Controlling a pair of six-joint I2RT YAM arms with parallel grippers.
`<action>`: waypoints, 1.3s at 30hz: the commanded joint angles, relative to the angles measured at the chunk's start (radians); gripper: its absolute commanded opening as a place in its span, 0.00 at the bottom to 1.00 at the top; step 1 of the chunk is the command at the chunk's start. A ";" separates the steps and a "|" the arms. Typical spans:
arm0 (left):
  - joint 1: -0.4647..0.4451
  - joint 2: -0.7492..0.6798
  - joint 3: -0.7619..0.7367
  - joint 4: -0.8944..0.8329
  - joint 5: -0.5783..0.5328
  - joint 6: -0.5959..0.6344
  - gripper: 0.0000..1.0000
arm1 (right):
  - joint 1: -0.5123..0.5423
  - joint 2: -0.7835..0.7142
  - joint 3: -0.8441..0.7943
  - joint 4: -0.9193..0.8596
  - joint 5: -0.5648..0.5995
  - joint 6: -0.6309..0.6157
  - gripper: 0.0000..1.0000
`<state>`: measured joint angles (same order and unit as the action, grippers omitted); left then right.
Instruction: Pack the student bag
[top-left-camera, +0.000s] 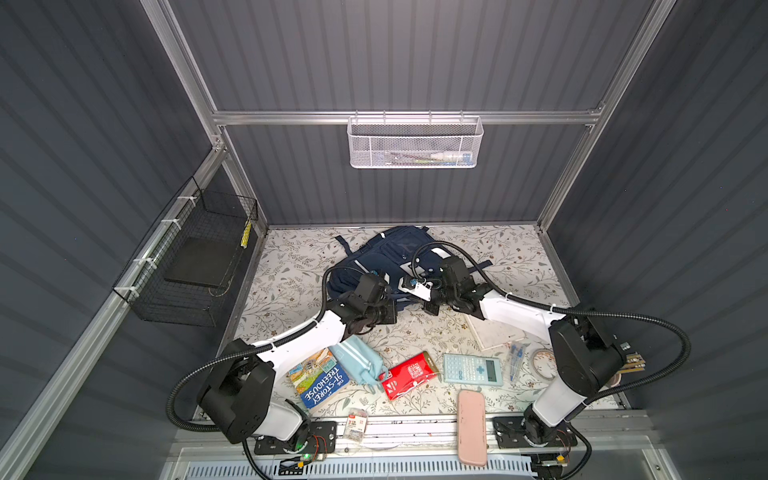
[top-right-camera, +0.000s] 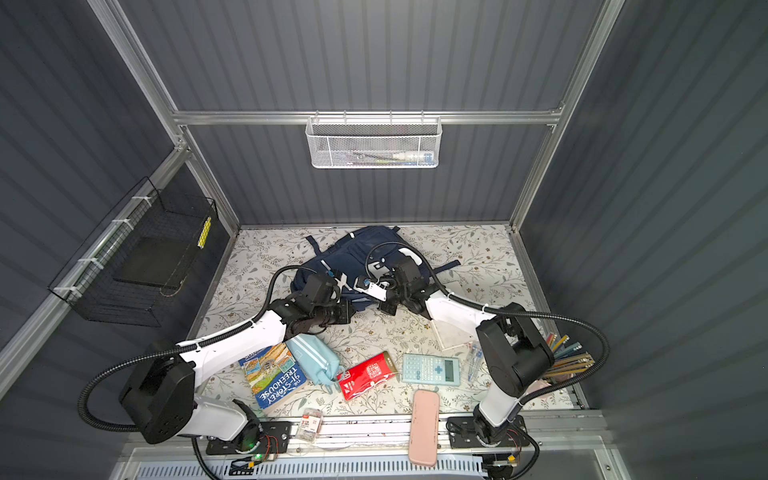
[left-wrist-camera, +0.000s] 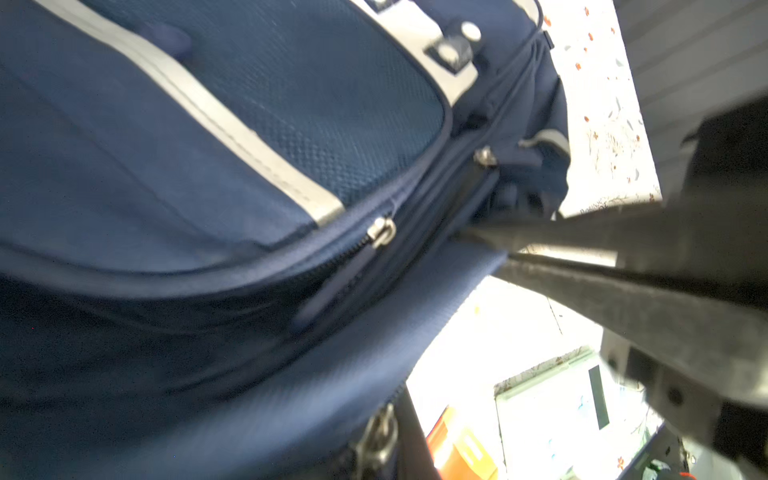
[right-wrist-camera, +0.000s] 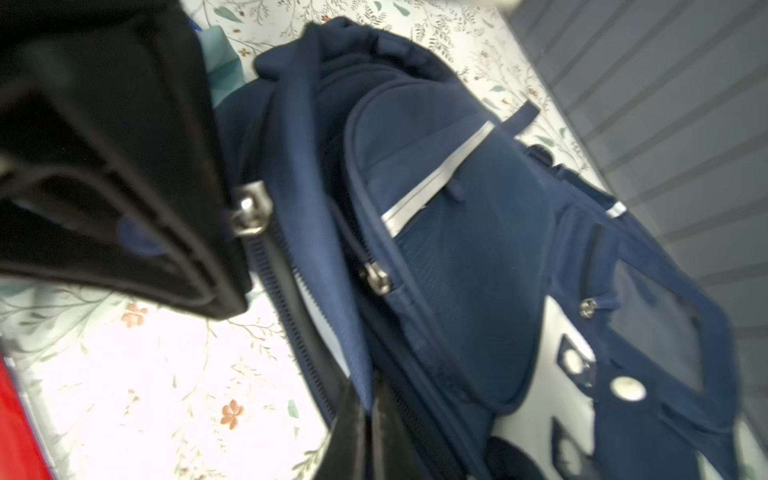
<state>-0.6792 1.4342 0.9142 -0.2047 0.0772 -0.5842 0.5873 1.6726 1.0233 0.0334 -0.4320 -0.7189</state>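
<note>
Both arms reach forward from the near edge and bend down onto the near side of the student bag (top-left-camera: 386, 249), wrists close together. The bag lies flat at the far middle of the floral table (top-left-camera: 291, 266). Left gripper (left-wrist-camera: 478, 249): fingers together, pinching the bag along a zip line; which part exactly is too blurred to tell. Right gripper (right-wrist-camera: 368, 399): fingers together on the edge of a blue fabric flap beside open zip teeth.

In both top views the fingertips are hidden under the wrists. Bag interior not visible. Both wrist views are blurred, with the table washed out.

White mesh basket (top-left-camera: 374, 145) on the back rail holds pens and a tube, hard to make out. Black wire basket (top-left-camera: 166, 307) on the left wall holds a dark flat slab (top-left-camera: 199, 262). Pencils (top-right-camera: 569, 357) stick out behind the right arm, their holder hidden.

Along the near edge lie a book (top-left-camera: 320, 378), light blue pouch (top-left-camera: 361, 365), red pack (top-left-camera: 409, 374), calculator (top-left-camera: 471, 369) and pink case (top-left-camera: 472, 426).
</note>
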 joint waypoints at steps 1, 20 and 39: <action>0.057 -0.063 0.001 -0.038 0.010 0.021 0.00 | -0.030 -0.010 -0.004 -0.055 0.037 -0.042 0.00; 0.338 -0.120 -0.035 -0.117 0.124 0.091 0.00 | -0.125 0.034 -0.027 0.084 0.212 -0.043 0.00; -0.062 0.007 0.091 0.050 0.139 -0.094 0.00 | 0.029 -0.199 -0.226 0.074 0.037 0.107 0.56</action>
<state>-0.7441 1.4410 0.9428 -0.2382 0.1955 -0.6575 0.6193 1.4303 0.8181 0.1173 -0.3927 -0.6601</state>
